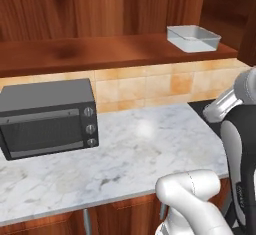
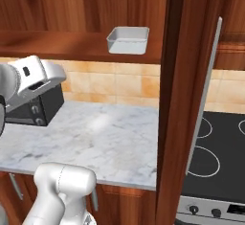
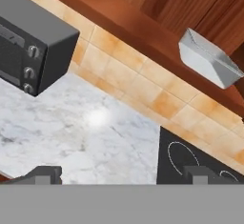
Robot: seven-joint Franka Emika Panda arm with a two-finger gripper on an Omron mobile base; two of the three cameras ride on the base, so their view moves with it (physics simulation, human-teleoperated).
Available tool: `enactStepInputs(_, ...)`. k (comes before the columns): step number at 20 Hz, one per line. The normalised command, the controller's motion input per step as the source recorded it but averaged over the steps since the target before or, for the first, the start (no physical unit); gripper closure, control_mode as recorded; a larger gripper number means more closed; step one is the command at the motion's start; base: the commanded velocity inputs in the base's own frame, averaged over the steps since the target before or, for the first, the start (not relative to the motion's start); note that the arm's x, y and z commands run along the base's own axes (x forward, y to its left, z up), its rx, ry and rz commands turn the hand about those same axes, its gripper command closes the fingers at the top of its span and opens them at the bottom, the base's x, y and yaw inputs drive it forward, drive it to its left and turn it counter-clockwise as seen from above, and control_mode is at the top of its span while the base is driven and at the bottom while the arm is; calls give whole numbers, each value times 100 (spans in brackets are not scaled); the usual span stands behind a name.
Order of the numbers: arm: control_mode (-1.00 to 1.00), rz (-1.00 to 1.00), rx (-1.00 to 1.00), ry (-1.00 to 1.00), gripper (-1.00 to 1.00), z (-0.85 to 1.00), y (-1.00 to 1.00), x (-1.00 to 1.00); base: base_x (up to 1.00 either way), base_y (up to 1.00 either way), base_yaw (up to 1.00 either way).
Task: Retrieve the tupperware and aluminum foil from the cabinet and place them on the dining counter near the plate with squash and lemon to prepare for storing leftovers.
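1. Gripper sits nearest the hand camera: two small dark tips spread wide apart, nothing between them, so released and empty.
2. Below the tips lies the marble worktop, white-grey, veined, glossy with a bright highlight. Its front edge runs along the bottom of both base views.
3. Microwave: dark grey matte box with a glass door and three round knobs, standing at the worktop's left end against the tiled wall.
4. Tiled wall: square tan-orange tiles, mottled, between the worktop's back edge and the shelf.
5. Tupperware: pale grey-white, shallow, rectangular, thin-walled plastic with a slight rim and no lid. It sits upright near the right end of the cabinet shelf, close to the shelf's front edge.
6. Cabinet is dark reddish-brown wood with visible grain and a plank shelf. Its door stands open, edge-on in the right base view.
7. Black cooktop with white ring marks sits right of the worktop's right edge.
8. Step, as judged: the start of the first fetch. The tupperware is not yet reached, and the arm is well apart from it.
9. Next move probably calls for raising the hand to shelf level, clearing the open door, and lining the fingers across the container's short side or one wall. Thin plastic may slide or flex.
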Motion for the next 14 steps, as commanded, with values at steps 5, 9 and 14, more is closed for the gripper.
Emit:
enactStepInputs(5, -100, -11, 0, -7, -100, 67, 0, 9, 0, 0, 0)
enactStepInputs(9, -100, -20, 3, -22, -100, 32, 0, 0, 0, 0, 0)
enactStepInputs(14, -100, -29, 24, -36, -100, 0, 0, 4, 0, 0, 0)
